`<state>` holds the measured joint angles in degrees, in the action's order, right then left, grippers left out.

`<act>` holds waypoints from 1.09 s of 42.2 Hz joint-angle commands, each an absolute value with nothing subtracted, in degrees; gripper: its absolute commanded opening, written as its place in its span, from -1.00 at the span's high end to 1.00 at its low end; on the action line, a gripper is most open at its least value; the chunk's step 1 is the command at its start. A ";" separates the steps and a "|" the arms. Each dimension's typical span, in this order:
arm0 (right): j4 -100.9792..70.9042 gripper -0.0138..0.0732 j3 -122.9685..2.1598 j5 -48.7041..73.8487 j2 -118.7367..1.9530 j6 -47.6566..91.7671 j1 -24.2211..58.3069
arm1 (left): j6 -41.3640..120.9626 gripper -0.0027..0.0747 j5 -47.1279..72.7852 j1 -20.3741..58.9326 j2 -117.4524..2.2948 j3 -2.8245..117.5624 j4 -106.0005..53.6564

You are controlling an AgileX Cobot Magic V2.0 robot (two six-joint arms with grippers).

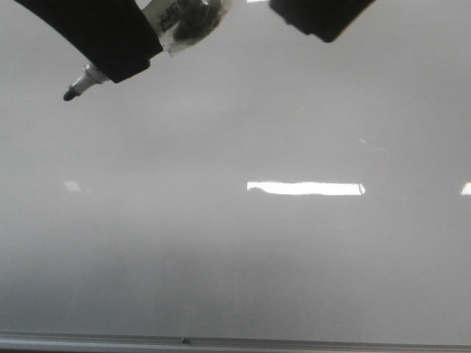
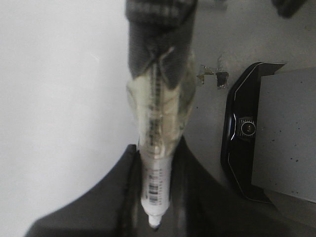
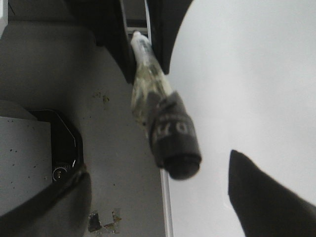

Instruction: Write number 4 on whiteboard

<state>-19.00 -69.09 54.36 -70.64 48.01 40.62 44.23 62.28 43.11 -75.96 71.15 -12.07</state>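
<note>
The whiteboard (image 1: 235, 257) fills the front view, glossy pale grey, with no number 4 or other ink showing on it. My left gripper (image 1: 110, 70) at the top left is shut on a white marker (image 1: 87, 79), whose dark tip (image 1: 70, 93) points down-left over the board; I cannot tell whether it touches. In the left wrist view the marker (image 2: 155, 182) sits between the dark fingers (image 2: 118, 187), its back end wrapped in tape and dark cloth (image 2: 158, 44). My right gripper (image 1: 324, 18) is open and empty behind that wrapped end (image 3: 175, 148), above the board (image 3: 247, 74).
A thin metal rail (image 1: 184, 340) runs along the board's bottom edge. Bright glare patches (image 1: 305, 188) lie on the board. Beside the board is a grey surface with tape scraps (image 3: 103, 222) and a black device with a grey panel (image 2: 247, 128).
</note>
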 commanded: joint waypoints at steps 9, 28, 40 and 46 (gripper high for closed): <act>-21.54 -0.67 -74.84 51.50 -73.02 48.67 42.29 | 44.39 0.88 59.87 43.65 -74.29 73.04 -13.02; -23.07 -0.19 -76.28 50.19 -74.30 49.05 42.29 | 44.39 0.88 57.77 43.65 -74.29 73.04 -12.98; -23.07 0.46 -76.28 50.43 -74.42 49.14 42.29 | 44.39 0.88 58.04 43.65 -74.29 73.04 -12.10; -23.02 0.83 -76.28 50.74 -74.42 49.14 42.24 | 44.39 0.64 58.04 43.65 -74.29 73.04 -12.10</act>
